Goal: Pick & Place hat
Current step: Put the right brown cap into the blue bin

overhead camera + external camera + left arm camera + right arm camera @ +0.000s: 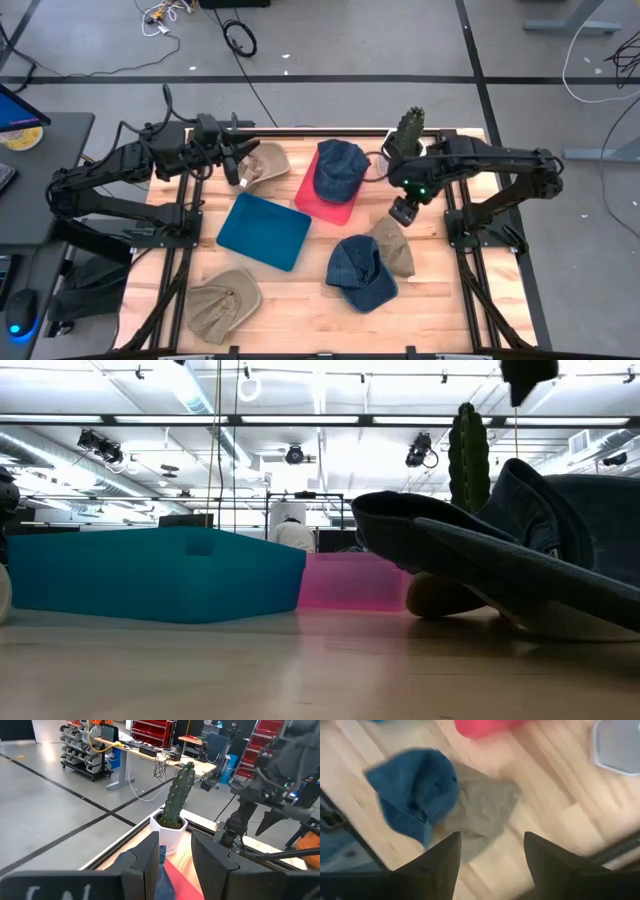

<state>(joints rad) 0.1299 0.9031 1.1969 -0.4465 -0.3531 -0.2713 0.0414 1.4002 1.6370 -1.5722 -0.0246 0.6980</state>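
Observation:
A blue hat (pixel 340 168) lies on the pink tray (pixel 318 203) at the far middle of the table. A second blue hat (pixel 362 272) rests on the wood nearer the front, overlapping a tan hat (pixel 395 246). Another tan hat (pixel 264 162) lies at the far left, and a third (pixel 222 302) at the near left. My left gripper (pixel 175 865) is open, raised and level beside the far-left tan hat, with nothing between its fingers. My right gripper (pixel 492 865) is open and points down above the table, over the tan hat (pixel 485 815) and blue hat (pixel 415 785).
A teal tray (pixel 263 232) sits left of centre, next to the pink tray. A potted cactus (pixel 408 130) stands at the far edge, close to my right arm. Bare wood lies along the table's near edge between the hats.

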